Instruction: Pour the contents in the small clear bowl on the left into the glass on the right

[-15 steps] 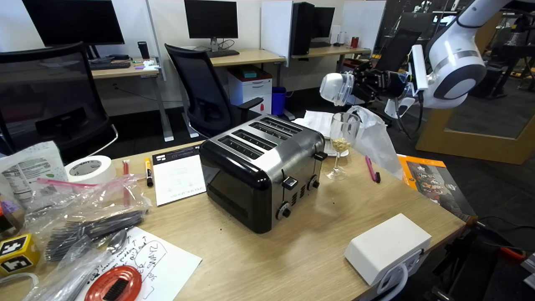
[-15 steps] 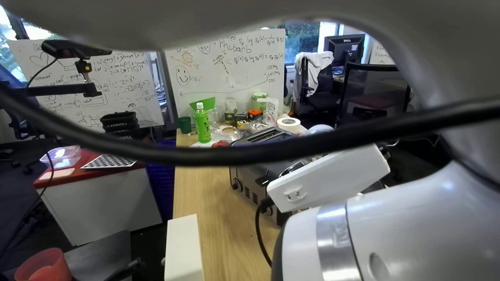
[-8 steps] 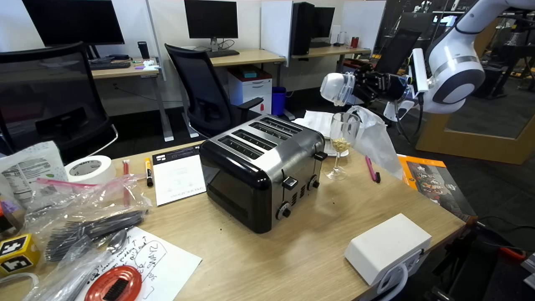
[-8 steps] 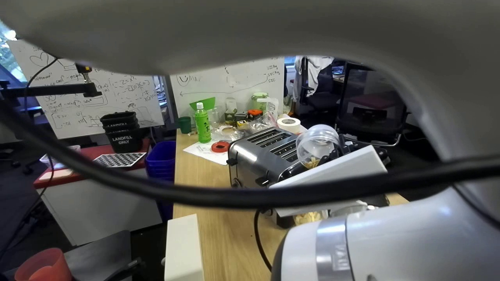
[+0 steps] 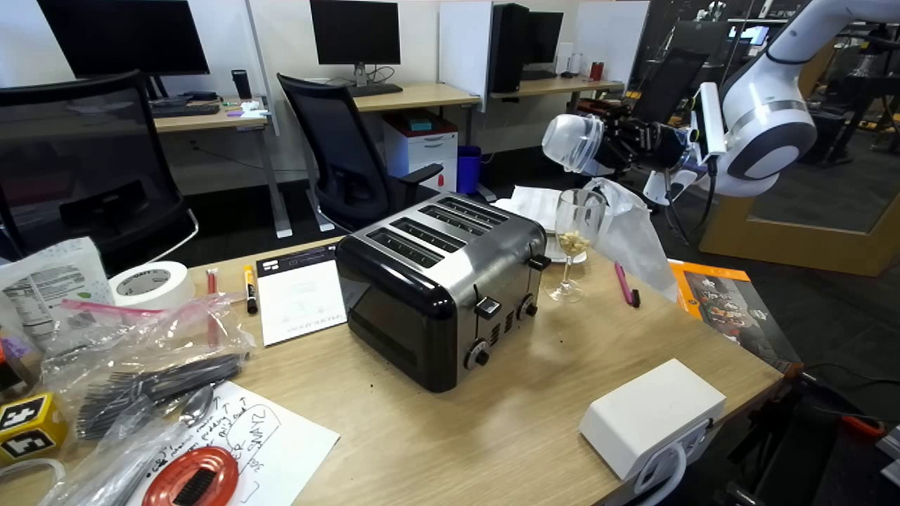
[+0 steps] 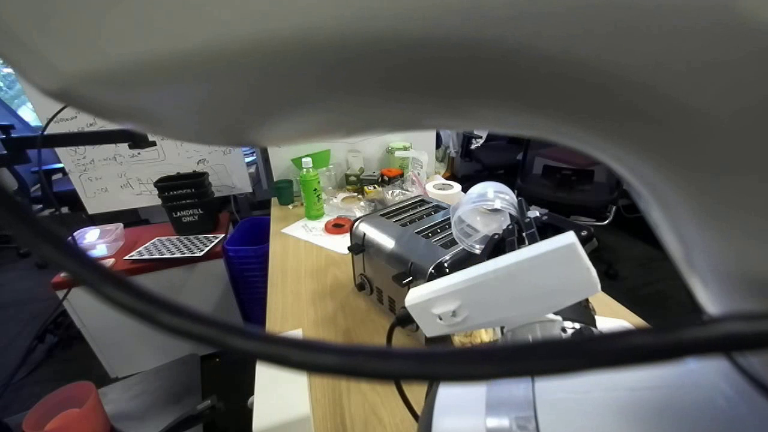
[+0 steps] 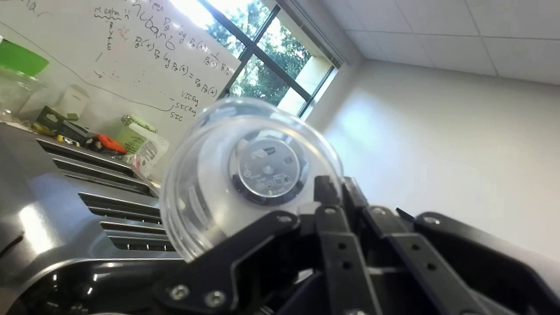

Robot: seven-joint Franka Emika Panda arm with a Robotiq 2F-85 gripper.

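Tool [image 7: 341, 188] on bowl [image 7: 247, 179], wrist view clearest

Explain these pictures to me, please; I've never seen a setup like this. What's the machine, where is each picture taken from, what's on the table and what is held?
The machine is a single robot arm ending in a black gripper, its two-fingered hand. Two pictures come from outside the robot; in an exterior view an arm section blocks the top. The wrist view is shot from the arm's end, looking past the gripper into a clear bowl.

That bowl is what it holds: pinched near the rim, tipped sideways and looking nearly empty. Lower down, a stemmed glass contains pale pieces. Also on the table are a toaster, a roll of tape and a pink pen.
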